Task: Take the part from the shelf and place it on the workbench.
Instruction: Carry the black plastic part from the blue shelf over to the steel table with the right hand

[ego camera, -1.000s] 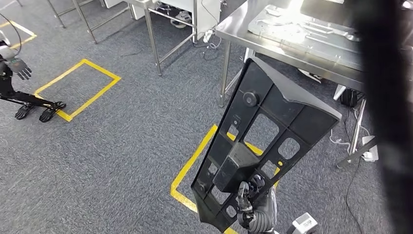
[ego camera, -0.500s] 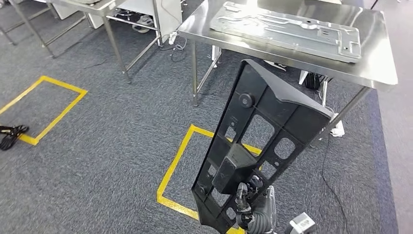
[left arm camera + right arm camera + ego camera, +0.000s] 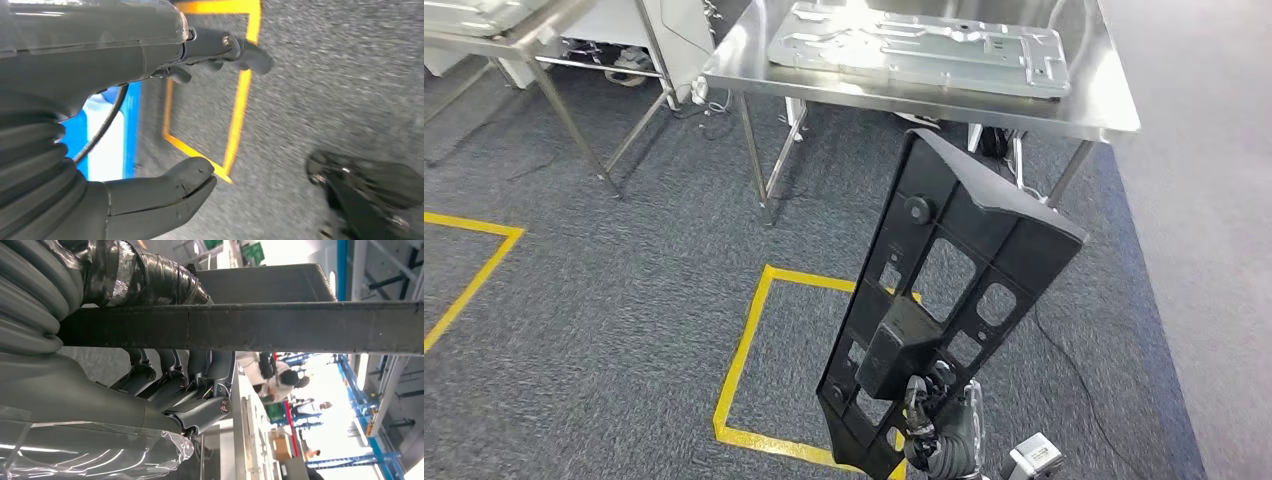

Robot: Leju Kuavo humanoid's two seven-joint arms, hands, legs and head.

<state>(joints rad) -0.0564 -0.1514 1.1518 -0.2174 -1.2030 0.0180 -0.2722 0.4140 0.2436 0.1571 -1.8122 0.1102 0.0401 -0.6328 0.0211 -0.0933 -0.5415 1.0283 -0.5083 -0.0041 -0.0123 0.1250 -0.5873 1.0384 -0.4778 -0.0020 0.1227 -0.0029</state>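
The part (image 3: 944, 290) is a long black plastic panel with several cut-outs, held upright and tilted in front of me. My right hand (image 3: 939, 425) grips its lower end; in the right wrist view the fingers (image 3: 175, 385) wrap around the panel's dark edge (image 3: 250, 327). The steel workbench (image 3: 1114, 110) stands ahead beyond the panel's top, with a flat grey metal plate (image 3: 919, 45) lying on it. In the left wrist view my left hand (image 3: 100, 60) hangs over the carpet, fingers and thumb apart, holding nothing.
A yellow taped square (image 3: 744, 345) marks the grey carpet just before the workbench. A second steel table (image 3: 484, 25) stands at the far left. A cable (image 3: 1064, 360) trails on the floor by the bench's right legs. Another yellow line (image 3: 474, 275) runs at the left.
The whole view has swung: the camera has turned, so the workbench now lies straight ahead. The panel stays in my right hand at the same tilt.
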